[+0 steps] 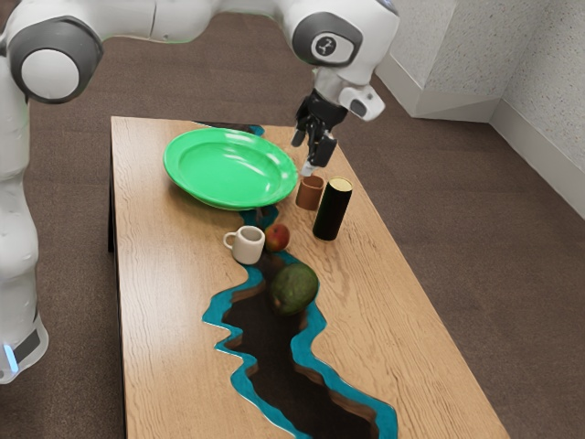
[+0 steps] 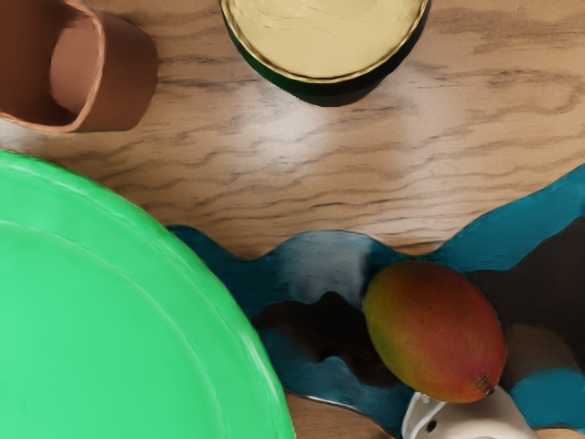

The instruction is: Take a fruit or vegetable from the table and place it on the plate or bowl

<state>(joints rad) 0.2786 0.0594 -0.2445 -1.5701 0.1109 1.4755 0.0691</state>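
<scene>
Nearest me, the avocado is sitting on the table, on its blue resin strip. Just behind it, the mango is lying on its side beside the white mug. Farther back, the end effector is hovering over the brown cup at the green plate rim, with the fingers looking slightly apart and holding nothing. So the mango is lying toward me from the end effector, and the plate is right beside it.
</scene>
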